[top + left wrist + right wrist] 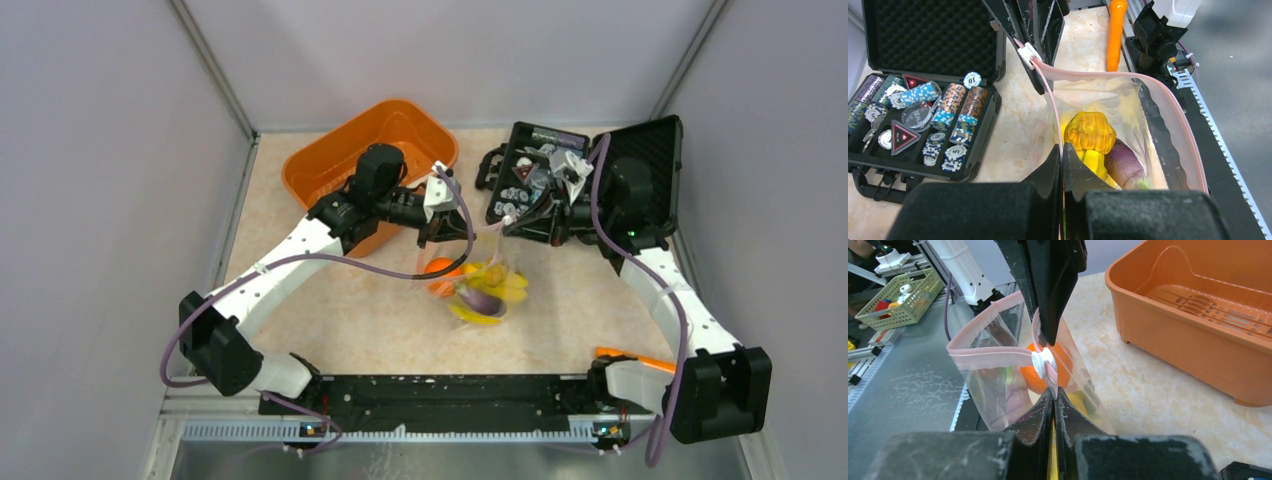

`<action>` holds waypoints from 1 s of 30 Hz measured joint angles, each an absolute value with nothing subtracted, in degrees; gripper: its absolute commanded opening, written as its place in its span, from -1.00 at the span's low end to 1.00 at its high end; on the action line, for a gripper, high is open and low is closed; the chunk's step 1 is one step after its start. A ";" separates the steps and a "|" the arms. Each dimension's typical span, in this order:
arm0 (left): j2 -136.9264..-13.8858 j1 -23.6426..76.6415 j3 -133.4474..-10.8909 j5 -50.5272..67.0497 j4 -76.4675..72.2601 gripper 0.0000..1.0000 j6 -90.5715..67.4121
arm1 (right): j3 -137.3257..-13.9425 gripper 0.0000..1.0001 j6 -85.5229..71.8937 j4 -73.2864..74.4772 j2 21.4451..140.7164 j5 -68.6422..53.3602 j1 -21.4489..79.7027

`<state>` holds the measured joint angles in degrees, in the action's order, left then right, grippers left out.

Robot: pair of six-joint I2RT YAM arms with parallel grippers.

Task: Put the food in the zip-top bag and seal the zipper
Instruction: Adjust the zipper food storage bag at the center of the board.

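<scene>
The zip-top bag point(478, 292) hangs between my two grippers with its mouth spread open. Through the clear plastic I see the food: yellow bananas point(1090, 132), a purple eggplant point(1124, 166) and an orange point(1060, 360). My left gripper point(1062, 154) is shut on one end of the pinkish zipper point(1178, 120). At the other end my right gripper point(1054, 391) is shut on the zipper just below its white slider point(1041, 362). In the top view the left gripper point(432, 228) and the right gripper point(506, 226) stand close together above the food.
An orange slotted basket point(335, 160) stands at the back left, right behind the left arm. An open black case point(645, 150) with poker chips point(943, 112) lies at the back right. An orange-handled tool point(625, 356) lies by the right arm's base.
</scene>
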<state>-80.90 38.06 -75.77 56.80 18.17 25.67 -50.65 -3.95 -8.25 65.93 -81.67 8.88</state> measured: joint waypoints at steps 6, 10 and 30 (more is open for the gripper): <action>-80.86 38.33 -75.77 56.80 18.06 -1.00 25.61 | -50.30 -1.00 -4.10 -6.83 62.78 -79.31 8.88; -80.84 38.46 -75.77 56.80 17.93 -0.44 25.10 | -48.21 -1.00 -6.37 -8.12 58.94 -76.79 8.88; -70.87 39.64 -73.28 47.05 12.12 0.97 12.60 | -40.86 -1.00 -16.99 -9.23 43.75 -62.04 8.99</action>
<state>-70.87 39.64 -73.28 47.05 12.12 12.60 -40.86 -16.99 -9.23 43.75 -62.04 8.99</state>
